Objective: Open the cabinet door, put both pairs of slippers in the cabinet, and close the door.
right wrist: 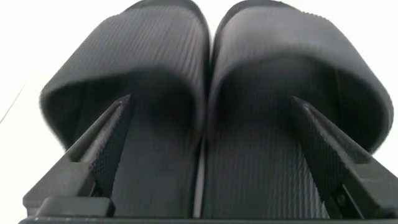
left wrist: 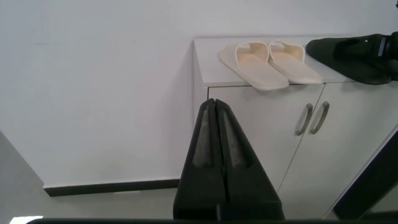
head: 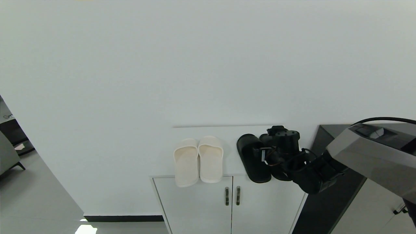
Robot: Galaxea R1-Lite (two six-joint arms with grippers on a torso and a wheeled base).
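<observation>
The white cabinet [head: 227, 133] stands against the wall with both doors shut, their two handles [head: 232, 196] meeting at the middle. A cream pair of slippers [head: 198, 161] lies on its top at the left, heels overhanging the front edge. A black pair [head: 253, 159] lies to the right of it. My right gripper [head: 279, 138] is low over the black pair, open, with one finger [right wrist: 106, 149] over each black slipper [right wrist: 205, 74]. My left gripper [left wrist: 215, 109] is shut on nothing, out in front of the cabinet's left corner, below the cream slippers [left wrist: 270, 59].
A dark tall panel [head: 328, 201] adjoins the cabinet on the right. The white wall rises right behind the cabinet top. A black baseboard [head: 123, 218] runs along the floor to the left, where open grey floor leads to a chair [head: 8, 156].
</observation>
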